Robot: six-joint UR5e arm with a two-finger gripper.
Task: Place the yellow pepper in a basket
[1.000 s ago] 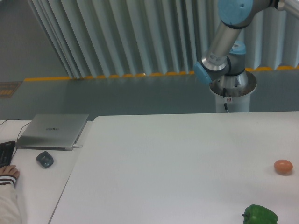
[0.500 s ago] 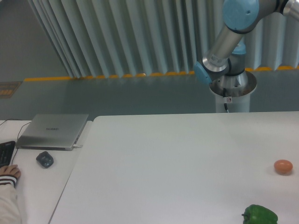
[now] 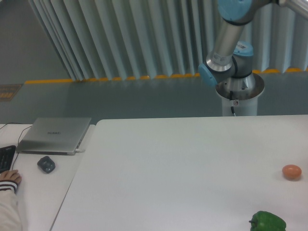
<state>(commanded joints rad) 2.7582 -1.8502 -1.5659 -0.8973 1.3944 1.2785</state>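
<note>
1. white table (image 3: 183, 163) fills the lower frame; its back edge runs straight under the arm's pedestal (image 3: 239, 98), its left edge slants down to the bottom border, and the right and near sides run out of shot.
2. behind it: grey floor with one yellow stripe (image 3: 110, 78), then a wall of pale ribbed slats (image 3: 125, 38).
3. one robot arm (image 3: 226, 41), grey tube with blue joint caps, rising from the pedestal and leaving the frame at the top right. its gripper is out of shot, so finger state cannot be told.
4. count on the white table: one orange-brown ball (image 3: 291, 172) near the right edge, one green pepper (image 3: 267, 222) cut by the bottom border, below and a bit left of the ball, the two apart.
5. yellow pepper: none visible in this view, so where it sits cannot be told. same for a basket.
6. side desk (image 3: 43, 192) to the left, just beside the table's slanted edge: one closed silver laptop (image 3: 55, 135), one dark mouse (image 3: 46, 164) in front of it, one black keyboard (image 3: 6, 158) cut by the left border.
7. one person's hand (image 3: 8, 178) with a white cuff rests on the desk just below the keyboard.
8. open room: the whole middle and left of the white table is bare; only the lower right corner holds things.
</note>
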